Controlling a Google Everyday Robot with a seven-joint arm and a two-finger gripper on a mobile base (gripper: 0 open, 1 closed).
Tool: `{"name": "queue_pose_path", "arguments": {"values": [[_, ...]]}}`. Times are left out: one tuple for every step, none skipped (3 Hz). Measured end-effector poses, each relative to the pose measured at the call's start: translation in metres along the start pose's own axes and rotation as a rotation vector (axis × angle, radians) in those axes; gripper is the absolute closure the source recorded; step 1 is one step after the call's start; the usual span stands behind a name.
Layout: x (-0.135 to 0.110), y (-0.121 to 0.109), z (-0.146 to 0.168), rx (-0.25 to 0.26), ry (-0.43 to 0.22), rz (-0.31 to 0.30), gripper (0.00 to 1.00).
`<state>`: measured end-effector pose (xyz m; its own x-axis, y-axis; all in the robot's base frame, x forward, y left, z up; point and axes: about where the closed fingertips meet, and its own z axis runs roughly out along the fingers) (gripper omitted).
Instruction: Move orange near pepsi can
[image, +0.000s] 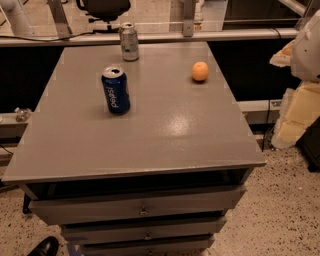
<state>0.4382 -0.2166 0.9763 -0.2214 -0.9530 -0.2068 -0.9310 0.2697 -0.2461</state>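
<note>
Tabletop (150, 135), grey, rectangular, faintly glossy, with a pale sheen right of its middle; it carries three items.

Item 1: pepsi can (116, 90), dark blue with white lettering running down its side and a silver top. It stands upright in the left half of the top, nearer the far edge than the near one, and set in from the left edge.

Item 2: orange (200, 71), small, round, plain skin, shorter than either can. It rests in the right half of the top, a little nearer the far edge than the pepsi can and close to the right edge. It is well apart from the pepsi can, with bare grey surface between them.

Item 3: silver can (129, 42), grey with green marks, upright at the far edge, just left of that edge's midpoint and beyond the pepsi can.

Drawers (140, 207), grey, stacked under the near edge, each with a small central knob.

Surroundings: speckled floor (290, 200); beige gripper and arm (295, 115) past the right edge; office chair base (102, 7) beyond the far edge; dark shoe (44, 247) on the floor below the near left corner.

Gripper: to be seen just past the right edge of the tabletop, wide open and holding nothing.
</note>
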Motion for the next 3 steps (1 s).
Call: {"name": "queue_pose_path", "arguments": {"values": [[0.0, 0.0, 0.0, 0.0, 0.0, 0.0, 0.0], [-0.005, -0.007, 0.009, 0.025, -0.064, -0.011, 0.0], [-0.012, -0.04, 0.033, 0.091, -0.202, 0.0, 0.0]]}}
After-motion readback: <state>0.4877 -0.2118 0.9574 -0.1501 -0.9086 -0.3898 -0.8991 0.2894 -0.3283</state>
